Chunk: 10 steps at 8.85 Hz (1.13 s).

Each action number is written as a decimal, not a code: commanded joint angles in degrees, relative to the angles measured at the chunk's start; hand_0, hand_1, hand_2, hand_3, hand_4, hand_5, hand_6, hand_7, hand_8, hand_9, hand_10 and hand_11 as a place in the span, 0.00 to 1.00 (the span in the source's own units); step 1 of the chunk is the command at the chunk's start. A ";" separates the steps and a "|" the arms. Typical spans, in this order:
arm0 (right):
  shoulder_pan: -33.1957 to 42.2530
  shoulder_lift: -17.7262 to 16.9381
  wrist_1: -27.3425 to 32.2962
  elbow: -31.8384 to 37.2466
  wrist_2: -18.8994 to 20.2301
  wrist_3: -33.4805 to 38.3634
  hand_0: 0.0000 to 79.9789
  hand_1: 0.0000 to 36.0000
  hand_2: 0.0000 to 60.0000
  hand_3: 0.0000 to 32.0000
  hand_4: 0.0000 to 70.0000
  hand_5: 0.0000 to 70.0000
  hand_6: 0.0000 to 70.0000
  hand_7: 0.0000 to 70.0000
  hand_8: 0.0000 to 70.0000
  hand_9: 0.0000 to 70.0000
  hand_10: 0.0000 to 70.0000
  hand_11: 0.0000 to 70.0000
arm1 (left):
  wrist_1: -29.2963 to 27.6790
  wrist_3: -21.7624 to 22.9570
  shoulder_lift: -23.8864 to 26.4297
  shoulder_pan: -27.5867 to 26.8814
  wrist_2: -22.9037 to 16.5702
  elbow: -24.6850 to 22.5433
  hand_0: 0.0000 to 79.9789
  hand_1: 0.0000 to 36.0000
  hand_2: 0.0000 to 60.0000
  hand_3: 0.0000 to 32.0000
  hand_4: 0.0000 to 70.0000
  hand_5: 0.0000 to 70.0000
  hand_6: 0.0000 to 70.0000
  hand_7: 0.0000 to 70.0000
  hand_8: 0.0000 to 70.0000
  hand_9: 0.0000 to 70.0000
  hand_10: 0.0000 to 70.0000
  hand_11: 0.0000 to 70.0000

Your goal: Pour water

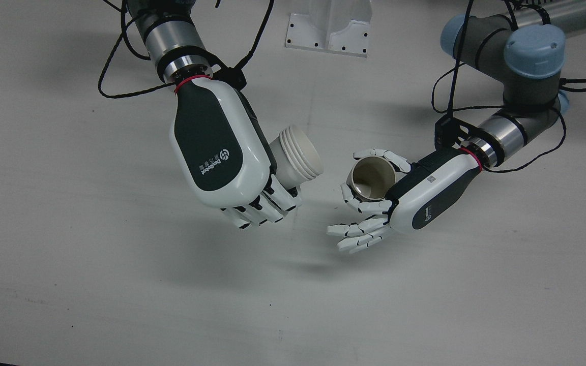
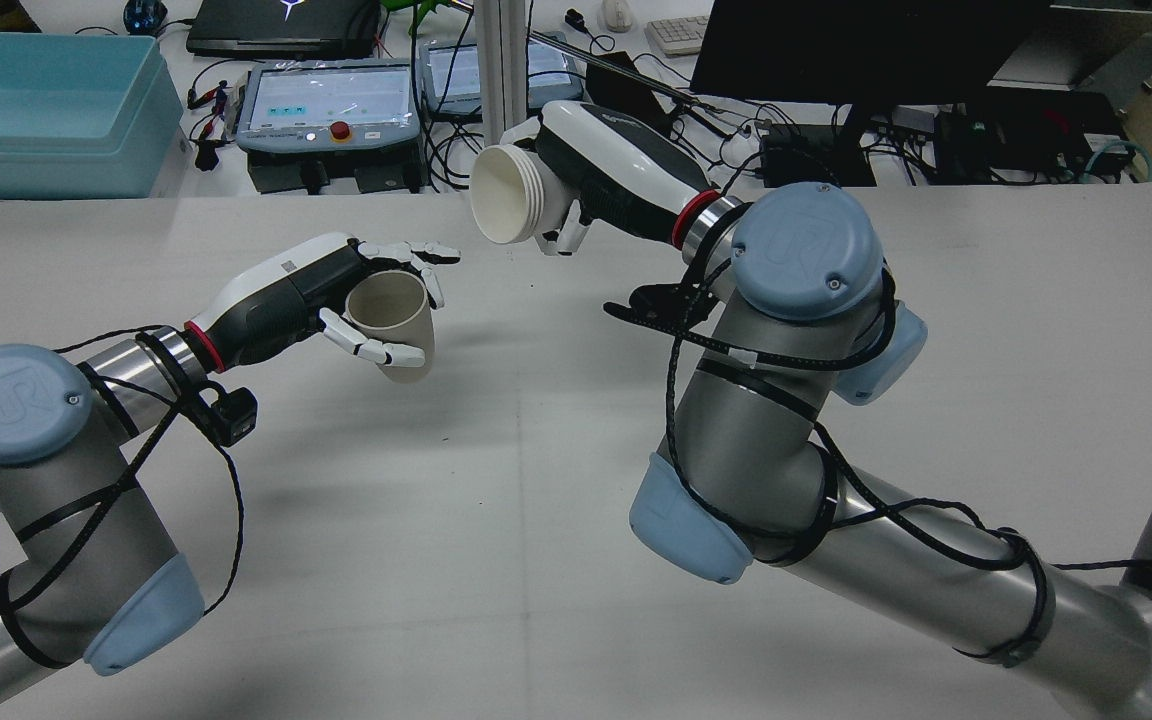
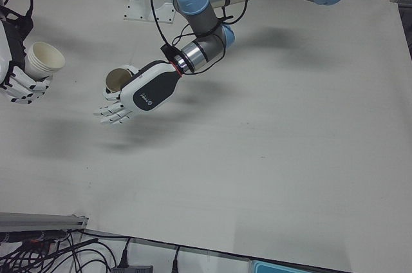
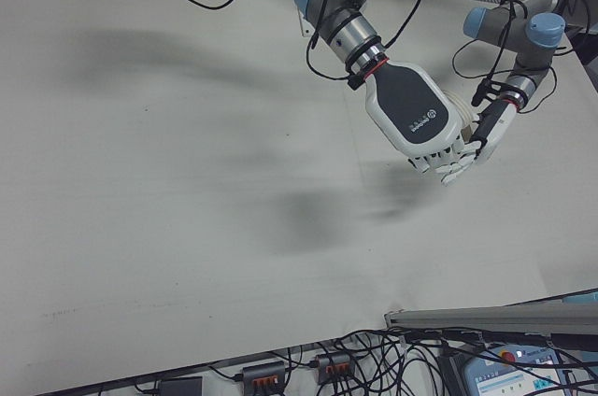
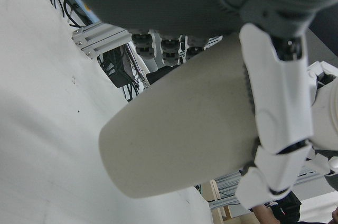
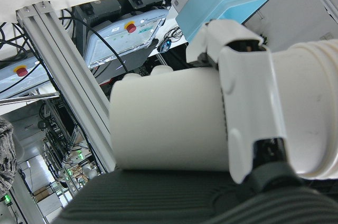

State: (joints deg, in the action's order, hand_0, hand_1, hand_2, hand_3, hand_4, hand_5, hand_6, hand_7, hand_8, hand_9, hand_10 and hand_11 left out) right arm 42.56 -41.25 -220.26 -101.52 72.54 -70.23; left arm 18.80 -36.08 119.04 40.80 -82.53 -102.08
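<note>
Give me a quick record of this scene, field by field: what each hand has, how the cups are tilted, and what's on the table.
left hand: holds a beige cup, roughly upright, mouth open upward
right hand: holds a white ribbed cup, tipped on its side, mouth toward the beige cup
cups: apart, not touching
water: none visible
table: white, both cups held above it
</note>
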 commanded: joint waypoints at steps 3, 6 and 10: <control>3.38 -12.13 4.36 -6.31 -4.32 17.01 1.00 1.00 0.86 0.00 0.37 1.00 0.81 1.00 0.76 1.00 0.49 0.75 | -8.12 6.94 -8.32 0.68 0.35 1.45 0.64 0.82 1.00 0.00 0.98 0.95 0.23 0.23 0.11 0.16 0.08 0.13; 16.99 -32.25 24.63 -5.27 -4.16 40.82 1.00 1.00 1.00 0.00 0.36 1.00 0.88 1.00 0.97 1.00 0.60 0.88 | -15.16 10.67 -16.61 7.87 0.00 1.45 0.64 0.78 1.00 0.00 1.00 0.96 0.24 0.24 0.12 0.18 0.09 0.15; 25.63 -40.40 48.82 19.89 -1.35 53.87 0.78 0.96 1.00 0.00 0.38 1.00 0.92 1.00 1.00 1.00 0.69 1.00 | -27.13 9.80 -26.56 10.44 0.61 3.56 0.64 0.70 1.00 0.00 1.00 0.97 0.24 0.25 0.13 0.19 0.10 0.16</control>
State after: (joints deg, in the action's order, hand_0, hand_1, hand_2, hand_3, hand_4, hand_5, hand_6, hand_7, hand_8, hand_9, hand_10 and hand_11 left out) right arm 64.29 -78.02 -185.32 -96.39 70.35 -21.73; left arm -2.99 -25.54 97.14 50.40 -82.42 -99.22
